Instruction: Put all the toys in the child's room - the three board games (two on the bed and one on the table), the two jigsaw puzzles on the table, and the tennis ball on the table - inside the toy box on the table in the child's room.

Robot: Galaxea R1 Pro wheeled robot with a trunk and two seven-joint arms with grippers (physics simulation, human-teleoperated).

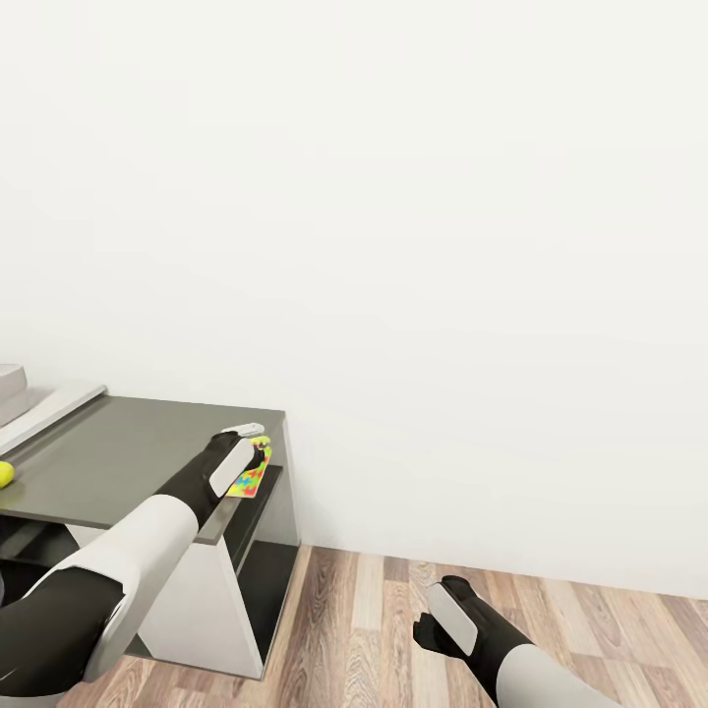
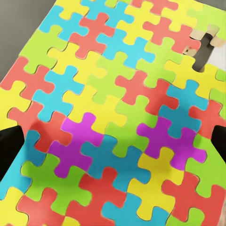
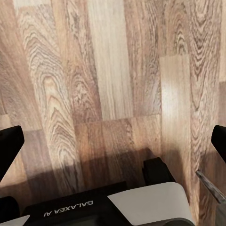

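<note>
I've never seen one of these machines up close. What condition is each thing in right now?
jigsaw puzzle: flat at the dark cabinet's edge, assembled, one piece missing near a corner.
tennis ball: resting on the dark cabinet top.
left gripper: jaws apart over the puzzle.
right gripper: jaws apart, empty, above the floor.

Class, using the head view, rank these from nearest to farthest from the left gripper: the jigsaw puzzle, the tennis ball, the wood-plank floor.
1. Jigsaw puzzle, directly beneath the left gripper, at the cabinet's corner.
2. Tennis ball, far along the dark top.
3. Wood-plank floor, well below.
</note>
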